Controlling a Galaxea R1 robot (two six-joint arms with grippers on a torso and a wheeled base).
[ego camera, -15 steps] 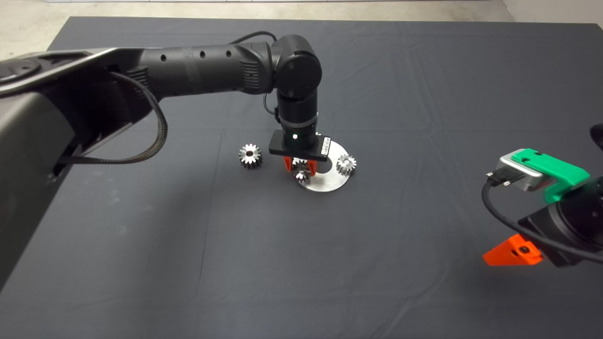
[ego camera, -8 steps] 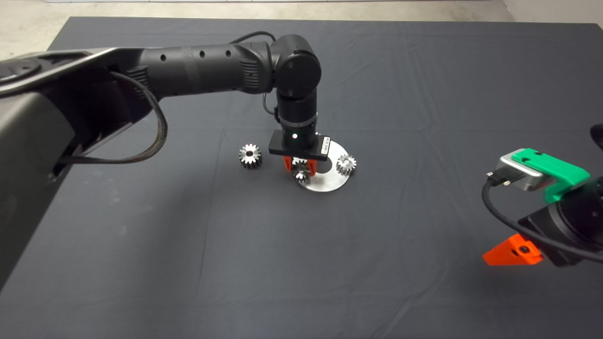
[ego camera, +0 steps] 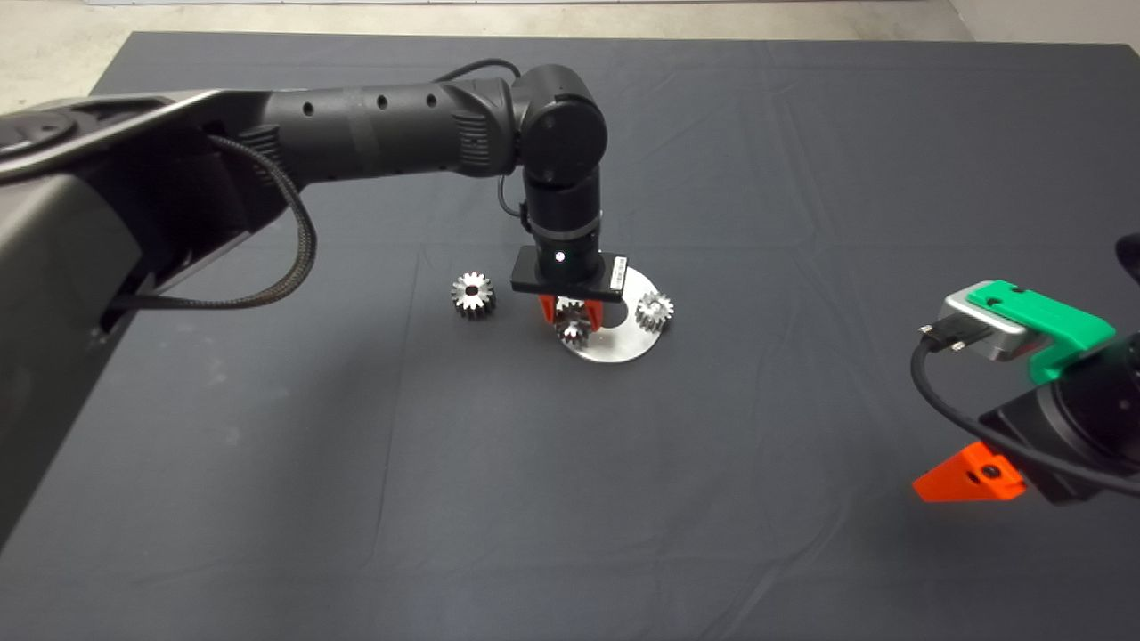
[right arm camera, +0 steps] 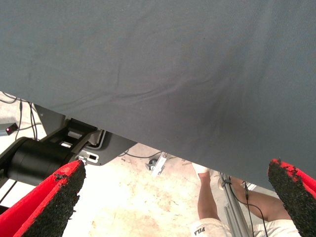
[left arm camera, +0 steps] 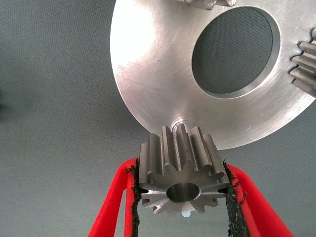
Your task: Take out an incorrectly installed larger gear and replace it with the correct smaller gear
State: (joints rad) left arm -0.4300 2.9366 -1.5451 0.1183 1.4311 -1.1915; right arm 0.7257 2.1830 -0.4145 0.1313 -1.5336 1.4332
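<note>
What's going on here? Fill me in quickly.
The left pincer is shut on the smaller gear, holding it at the rim of the round steel plate. I cannot tell whether it is seated. The larger gear lies on the mat beside the plate. The right pincer waits open at the mat's edge.
</note>
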